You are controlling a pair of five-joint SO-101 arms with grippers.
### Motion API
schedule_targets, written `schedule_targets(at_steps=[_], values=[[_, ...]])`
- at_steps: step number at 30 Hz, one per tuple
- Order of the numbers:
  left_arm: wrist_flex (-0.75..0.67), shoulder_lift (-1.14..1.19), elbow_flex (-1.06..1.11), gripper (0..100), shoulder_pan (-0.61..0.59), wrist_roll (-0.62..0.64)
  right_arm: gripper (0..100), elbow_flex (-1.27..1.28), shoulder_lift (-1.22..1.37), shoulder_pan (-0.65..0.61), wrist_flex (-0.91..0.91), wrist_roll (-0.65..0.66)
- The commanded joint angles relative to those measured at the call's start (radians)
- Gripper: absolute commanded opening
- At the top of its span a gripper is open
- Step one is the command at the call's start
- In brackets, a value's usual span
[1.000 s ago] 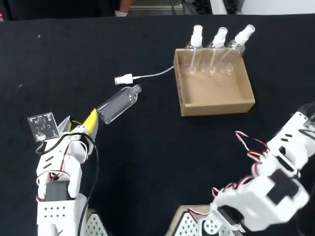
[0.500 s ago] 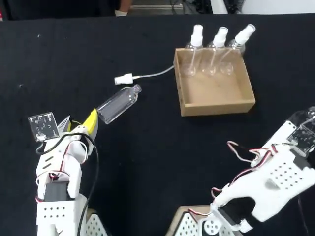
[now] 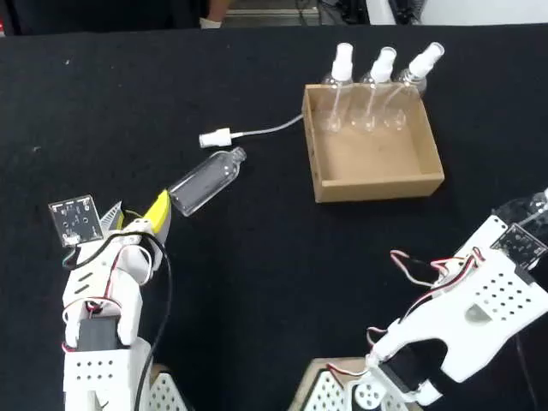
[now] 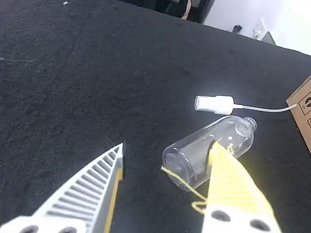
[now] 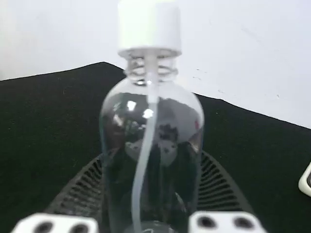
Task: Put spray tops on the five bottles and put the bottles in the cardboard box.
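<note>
The black surface (image 3: 257,77) carries everything, with the cardboard box (image 3: 377,175) as its anchor, open side up to receive finished bottles. The right arm (image 3: 467,317) sits to the right of the box and nearer the arm bases. Its jaws are clamped on a capped bottle (image 5: 150,145), held by the body so the spray head stays free (likely the fourth one, ready to go in). The left arm (image 3: 111,282) rests well to the left of the box, its jaws spread apart and aimed at the base of the uncapped bottle (image 4: 209,155). That bottle lies on its side left of the box, neck towards it. Three capped bottles (image 3: 368,86) lean in a row against the box's far wall, leaving the near floor free for the rest. The loose spray top (image 3: 218,137) lies just beyond the uncapped bottle's neck, its tube trailing to the box's left wall
</note>
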Motion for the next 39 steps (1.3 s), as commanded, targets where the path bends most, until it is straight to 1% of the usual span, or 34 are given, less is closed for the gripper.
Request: schedule_targets(at_steps=[1,3,7,8,10,12,15,16,20,22,25,29,34,36,39], values=[[0.008,-0.002,0.022,27,-0.002,-0.006,22.8,0.036,0.002,0.012,-0.048,0.002],[0.008,-0.002,0.022,27,-0.002,-0.006,23.7,0.073,0.002,0.012,-0.106,0.002],[0.008,-0.002,0.022,27,-0.002,-0.006,24.0,0.185,0.001,-0.011,-0.288,0.002],[0.008,-0.002,0.022,27,-0.002,-0.006,24.1,0.203,-0.001,-0.018,-0.307,0.003],[0.008,-0.002,0.022,27,-0.002,-0.006,25.5,0.214,-0.018,-0.029,-0.284,0.043],[0.008,-0.002,0.022,27,-0.002,-0.006,30.6,0.216,-0.042,-0.037,-0.245,0.071],[0.008,-0.002,0.022,27,-0.002,-0.006,39.0,0.213,-0.082,-0.038,-0.198,0.069],[0.008,-0.002,0.022,27,-0.002,-0.006,40.4,0.213,-0.097,-0.037,-0.190,0.069],[0.008,-0.002,0.022,27,-0.002,-0.006,38.3,0.217,-0.170,-0.034,-0.166,0.069],[0.008,-0.002,0.022,27,-0.002,-0.006,38.1,0.217,-0.211,-0.034,-0.124,0.069],[0.008,-0.002,0.022,27,-0.002,-0.006,38.2,0.217,-0.292,-0.034,-0.015,0.069],[0.008,-0.002,0.022,27,-0.002,-0.006,38.2,0.214,-0.417,-0.035,0.186,0.069],[0.008,-0.002,0.022,27,-0.002,-0.006,38.1,0.211,-0.533,-0.043,0.393,0.069],[0.008,-0.002,0.022,27,-0.002,-0.006,37.9,0.202,-0.547,-0.043,0.436,0.069],[0.008,-0.002,0.022,27,-0.002,-0.008,37.8,0.194,-0.544,-0.044,0.443,0.069]])
